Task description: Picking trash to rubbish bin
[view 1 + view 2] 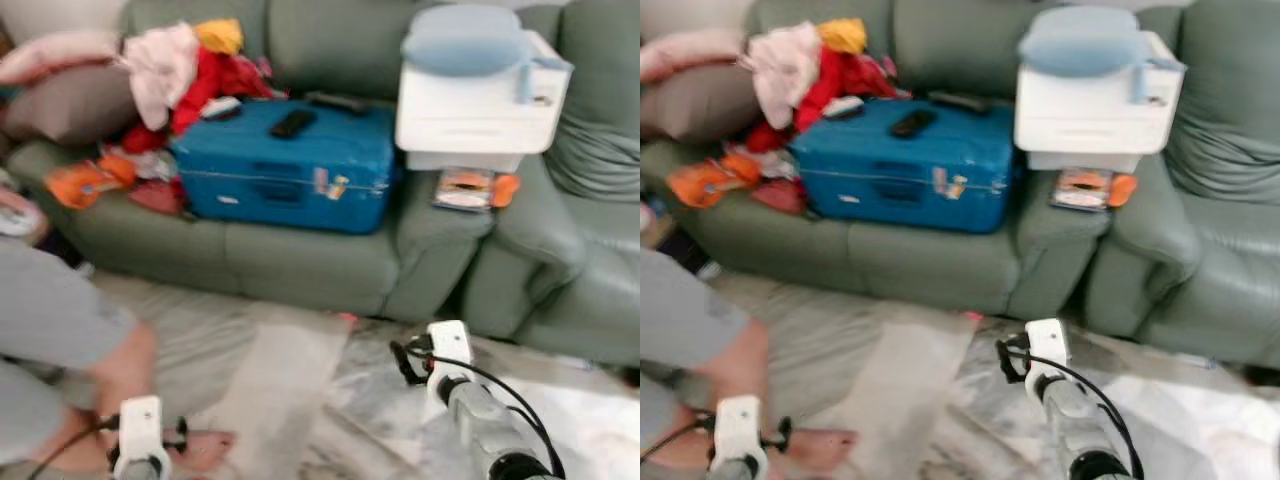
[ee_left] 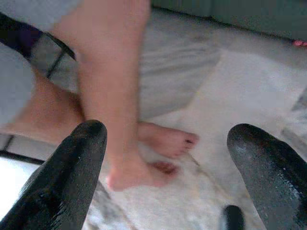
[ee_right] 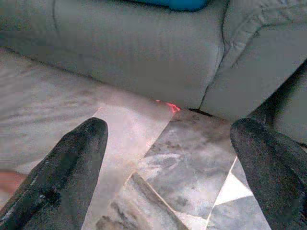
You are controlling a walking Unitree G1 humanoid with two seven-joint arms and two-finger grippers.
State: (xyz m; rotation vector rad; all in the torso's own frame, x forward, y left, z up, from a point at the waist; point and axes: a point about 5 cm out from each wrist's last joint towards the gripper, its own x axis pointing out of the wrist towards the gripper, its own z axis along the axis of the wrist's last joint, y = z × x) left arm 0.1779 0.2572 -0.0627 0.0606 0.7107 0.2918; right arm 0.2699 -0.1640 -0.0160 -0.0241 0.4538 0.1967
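1. Step, as I read it: search/approach. Nothing held, no rubbish bin in sight yet.
2. Left gripper [image 2: 168,163]: fingers spread wide, empty, low over the marble floor [image 1: 300,390] on robot's left. Its wrist view looks past the fingers at a person's bare foot [image 2: 165,141] and leg [image 1: 125,375], close by.
3. Right gripper [image 3: 168,158]: fingers also wide apart, empty, aimed at the floor just in front of the green sofa [image 1: 300,260].
4. Likely trash: a small pink-red scrap [image 3: 169,106] on the floor, right at the foot of the sofa, between the two arms but nearer the right one. Too small/blurred to say what it is.
5. On the sofa: blue suitcase [image 1: 290,165] w/ a black remote [image 1: 293,123] on top, heap of clothes [image 1: 190,70] to its left, white-and-blue box-like appliance [image 1: 480,90] on the armrest, orange packet [image 1: 468,190] under it. Some may count as trash; can't tell.
6. Next move, my guess: step fwd, lower the right gripper over the scrap, close on it at the floor/sofa edge, then find the bin. Mind the person's foot near the left arm.
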